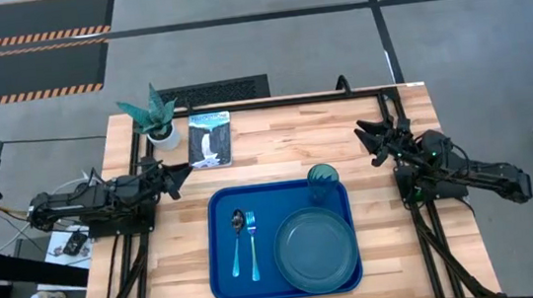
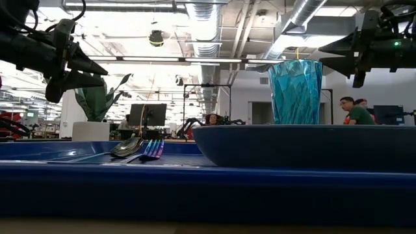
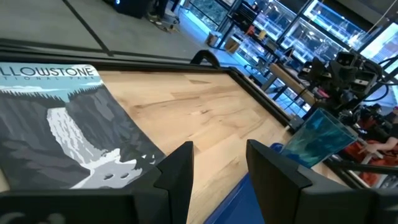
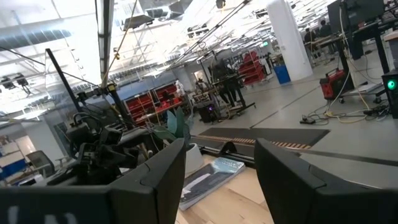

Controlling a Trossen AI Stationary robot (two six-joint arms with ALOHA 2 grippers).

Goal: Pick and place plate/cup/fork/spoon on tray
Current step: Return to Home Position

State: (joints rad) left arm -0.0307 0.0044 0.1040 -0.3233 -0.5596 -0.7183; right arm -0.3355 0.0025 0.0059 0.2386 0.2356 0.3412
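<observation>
A large blue tray (image 1: 222, 273) lies flat on the tabletop, holding a round dark-teal plate (image 1: 316, 249) at its right, an upright translucent teal cup (image 1: 322, 181) just behind the plate, and a dark-bowled spoon (image 1: 238, 241) beside a blue fork (image 1: 254, 244) at its left.
</observation>
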